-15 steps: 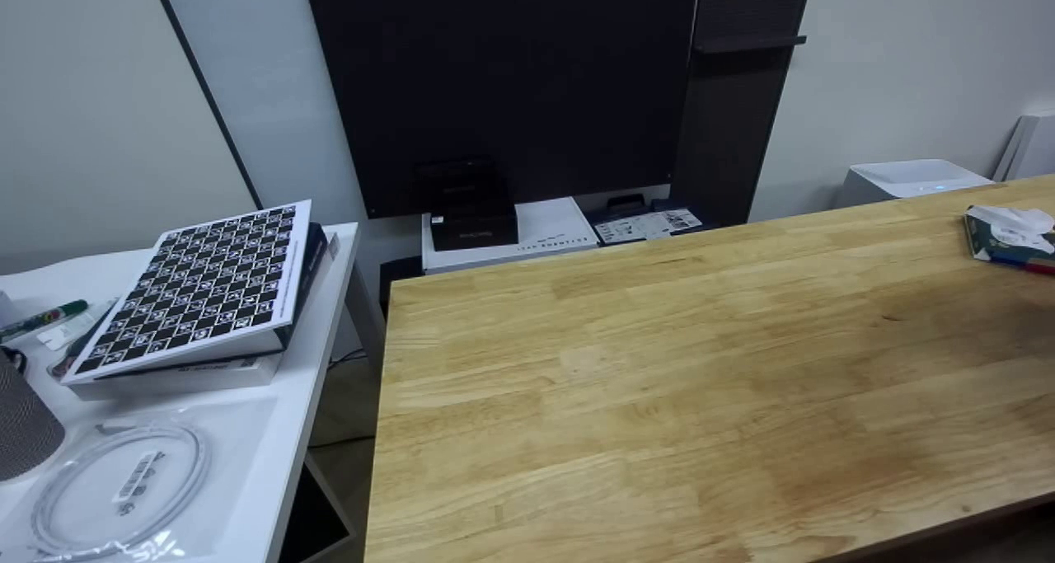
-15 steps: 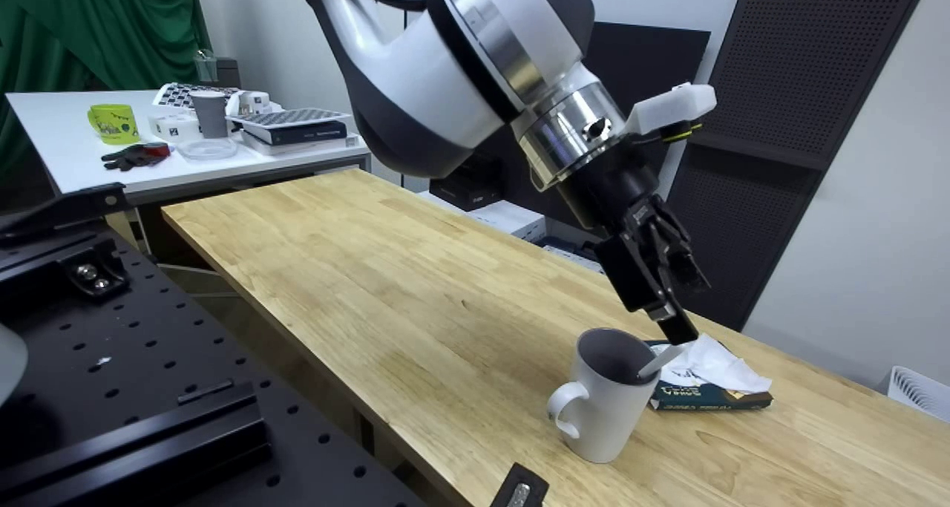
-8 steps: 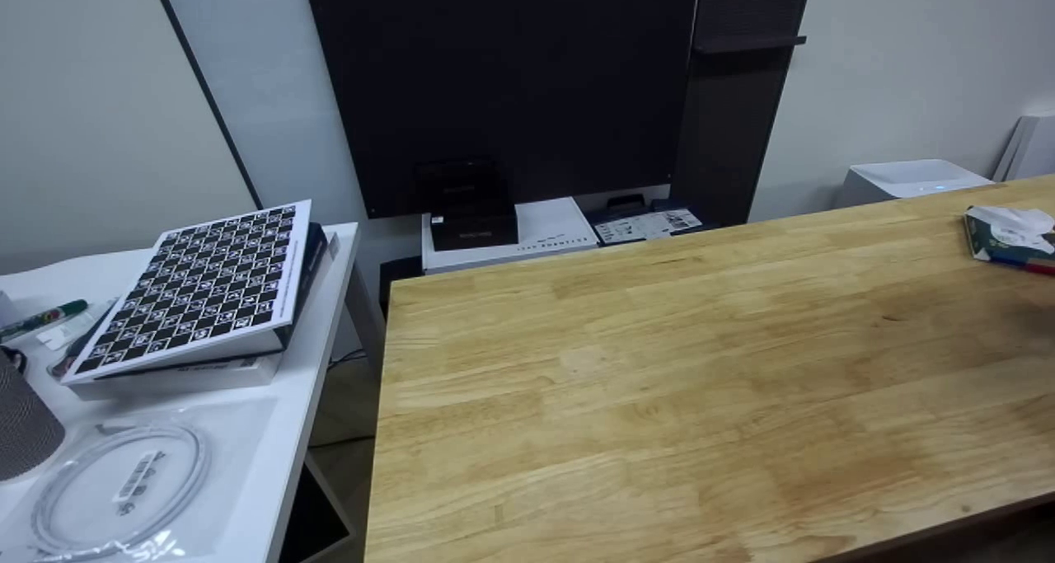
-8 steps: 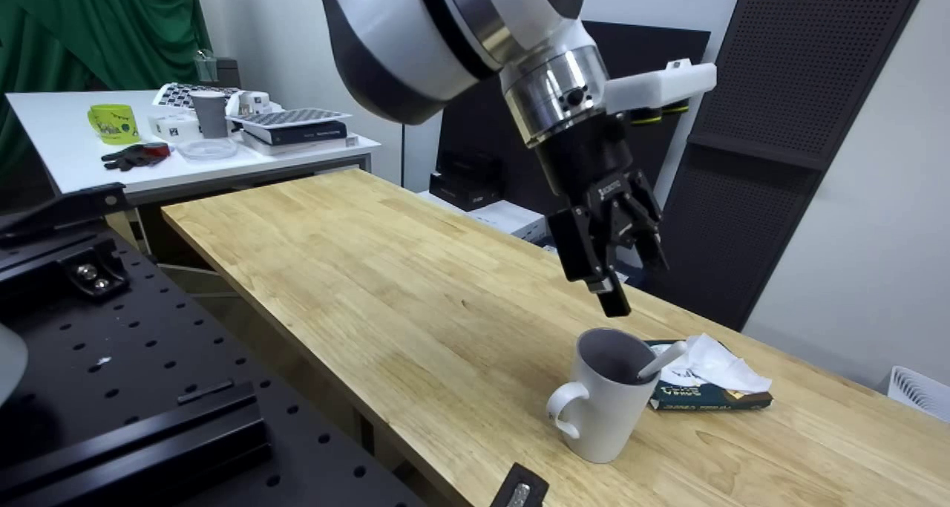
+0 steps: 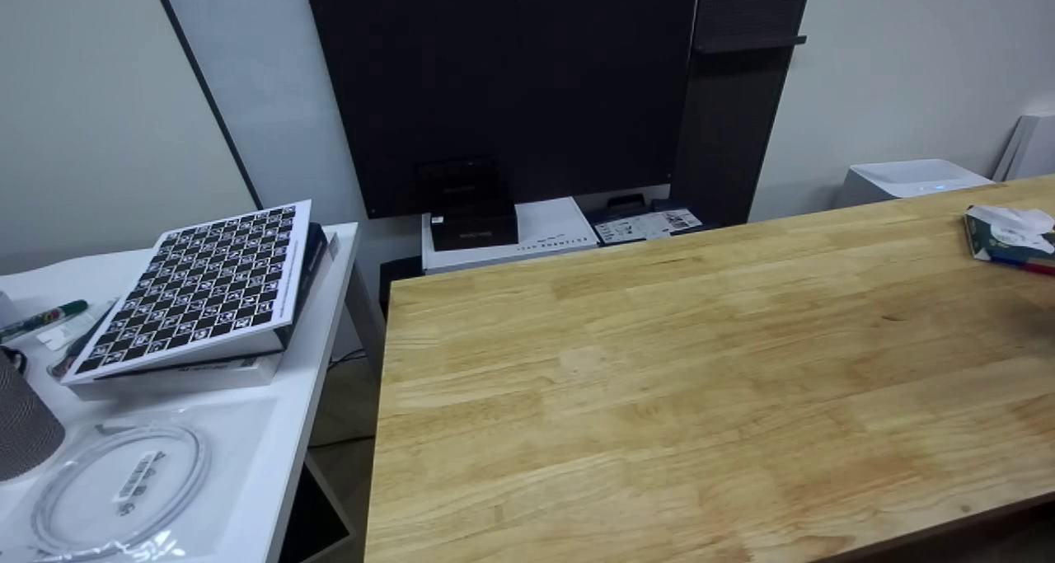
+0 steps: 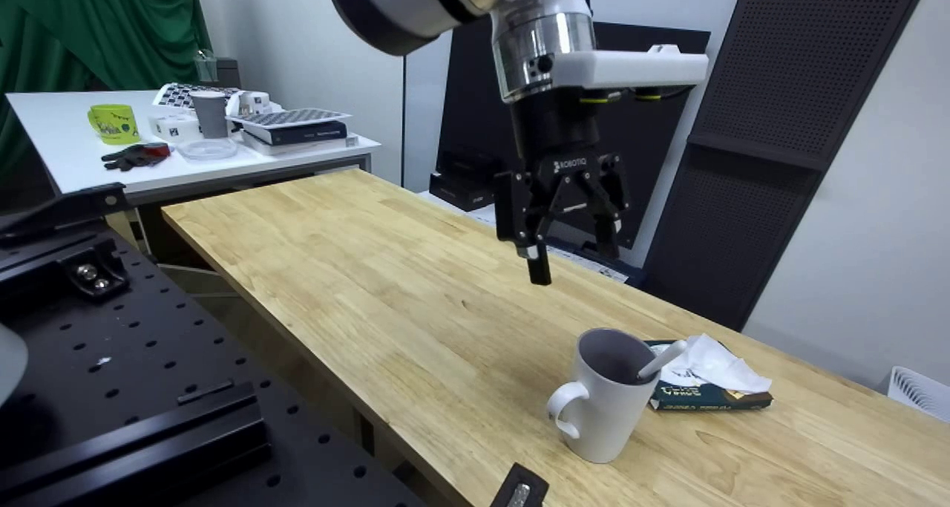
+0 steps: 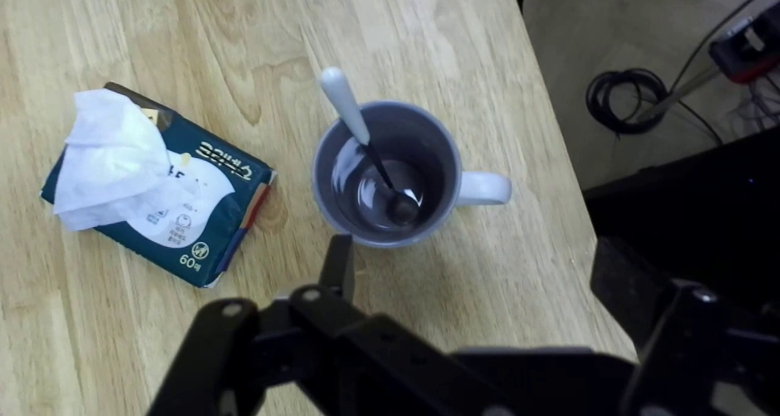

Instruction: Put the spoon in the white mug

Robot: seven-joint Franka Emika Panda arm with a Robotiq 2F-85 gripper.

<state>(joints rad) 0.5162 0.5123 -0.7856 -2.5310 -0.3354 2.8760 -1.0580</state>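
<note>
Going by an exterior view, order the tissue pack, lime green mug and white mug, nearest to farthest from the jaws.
Sides as seen in an exterior view:
1. White mug: on the wooden table, lower than the jaws.
2. Tissue pack: same table, right of the white mug.
3. Lime green mug: on the white table, far left.

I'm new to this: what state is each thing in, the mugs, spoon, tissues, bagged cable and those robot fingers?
White mug: upright.
Spoon: leaning inside it, bowl down, handle past the rim.
Tissue pack: open, tissue poking out.
Fingers: apart, nothing between them.
Lime-green mug: upright.
Bagged cable: coiled.
</note>
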